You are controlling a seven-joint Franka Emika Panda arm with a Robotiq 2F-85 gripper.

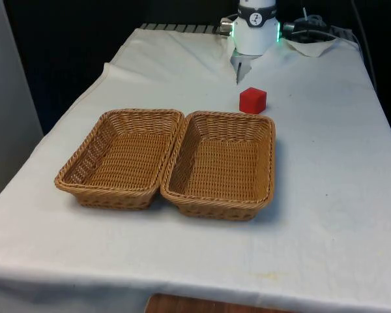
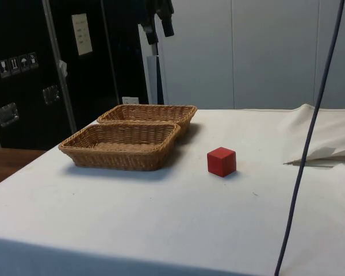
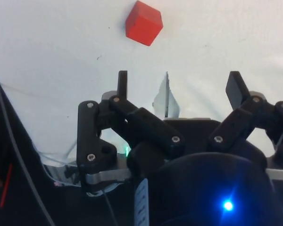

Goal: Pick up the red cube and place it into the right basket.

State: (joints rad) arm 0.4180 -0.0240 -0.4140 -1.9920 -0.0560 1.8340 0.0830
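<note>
On the cloth just behind the right basket [image 1: 223,163], red cube [image 1: 253,100] sits unobstructed; claw [image 3: 178,85] spread wide, well above.

The red cube [image 1: 253,100] — small, matte, sitting flat — rests on the counter [image 1: 326,163] just behind the far rim of the right basket [image 1: 221,163], apart from it. That basket is an empty brown wicker tray — touching its twin, the left basket [image 1: 120,156].
</note>
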